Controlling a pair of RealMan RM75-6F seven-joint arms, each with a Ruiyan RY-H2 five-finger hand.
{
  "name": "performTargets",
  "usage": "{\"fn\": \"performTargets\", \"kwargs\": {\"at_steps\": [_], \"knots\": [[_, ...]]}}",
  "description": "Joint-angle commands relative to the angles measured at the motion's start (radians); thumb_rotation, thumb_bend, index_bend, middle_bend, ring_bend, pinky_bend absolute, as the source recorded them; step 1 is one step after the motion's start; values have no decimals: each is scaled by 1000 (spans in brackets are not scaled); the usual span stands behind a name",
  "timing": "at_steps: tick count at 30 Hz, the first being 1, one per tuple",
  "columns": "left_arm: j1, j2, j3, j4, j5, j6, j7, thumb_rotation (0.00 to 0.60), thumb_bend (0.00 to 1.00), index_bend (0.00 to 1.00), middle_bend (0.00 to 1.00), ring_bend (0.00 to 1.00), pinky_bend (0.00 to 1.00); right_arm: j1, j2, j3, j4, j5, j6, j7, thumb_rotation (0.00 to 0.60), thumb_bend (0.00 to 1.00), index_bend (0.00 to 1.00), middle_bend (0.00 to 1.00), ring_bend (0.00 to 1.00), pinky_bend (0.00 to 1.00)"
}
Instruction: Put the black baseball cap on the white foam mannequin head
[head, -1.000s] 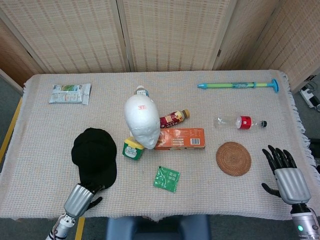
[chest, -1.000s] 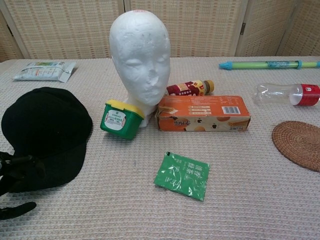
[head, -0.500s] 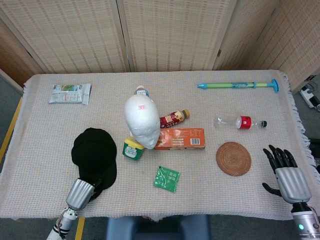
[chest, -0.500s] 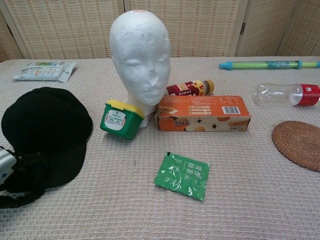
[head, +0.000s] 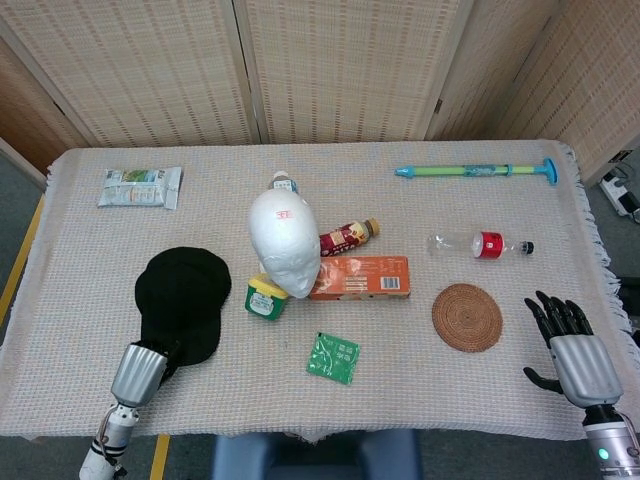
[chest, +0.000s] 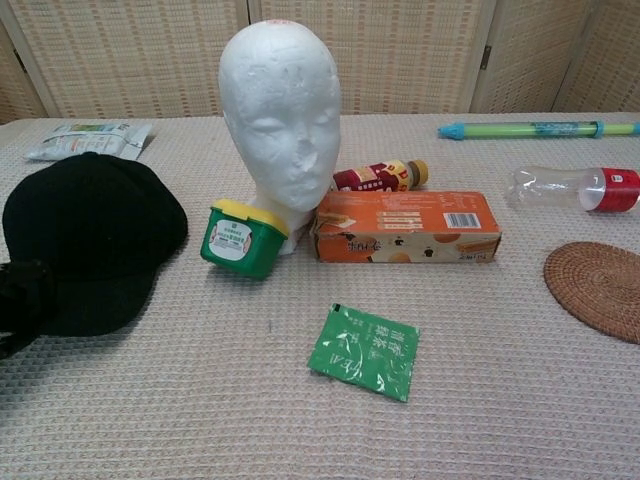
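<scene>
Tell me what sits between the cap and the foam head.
Only the green tub with a yellow lid, standing against the mannequin head on its cap-side base. The black cap, gripped by the left hand, could pass above it.

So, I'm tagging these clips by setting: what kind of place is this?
Probably an indoor robot test or data-collection setup, not a home: a cloth-covered table fenced by woven folding screens, strewn with unrelated props such as a foam mannequin head and a black baseball cap.

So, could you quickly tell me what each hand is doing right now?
Left hand: grips the black cap by its brim.
Right hand: open, holding nothing.
</scene>
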Motion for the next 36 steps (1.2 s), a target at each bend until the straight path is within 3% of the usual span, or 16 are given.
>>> {"fn": "performTargets", "kwargs": {"at_steps": [1,9,17,23,27,31,36], "knots": [[-38,25,-39,-12,-35,44,-14,600,501,674,1000,902,936,0,2,-2,-2,-2,-1,3,600,107,0,0,0,0],[-191,133,-157,-106,-112,165,4,600,520,675,1000,905,936,1,10,-5,-9,-11,-1,14,600,107,0,0,0,0],[-338,257,-259,-379,-145,195,134,600,523,679,1000,905,936,-2,23,-13,-23,-32,7,34,600,108,0,0,0,0],[-433,311,-281,-585,-102,164,297,600,523,682,1000,906,936,-6,43,-9,-30,-35,21,68,600,107,0,0,0,0],[-461,315,-285,-637,-87,146,349,600,523,683,1000,905,936,-8,50,-7,-31,-34,25,80,600,107,0,0,0,0],[-563,276,-291,-712,-35,76,474,600,523,684,1000,906,936,-11,69,0,-34,-25,31,116,600,107,0,0,0,0],[-592,219,-260,-731,-2,43,526,600,523,685,1000,905,936,-17,85,11,-33,-14,47,147,600,107,0,0,0,0]]}}
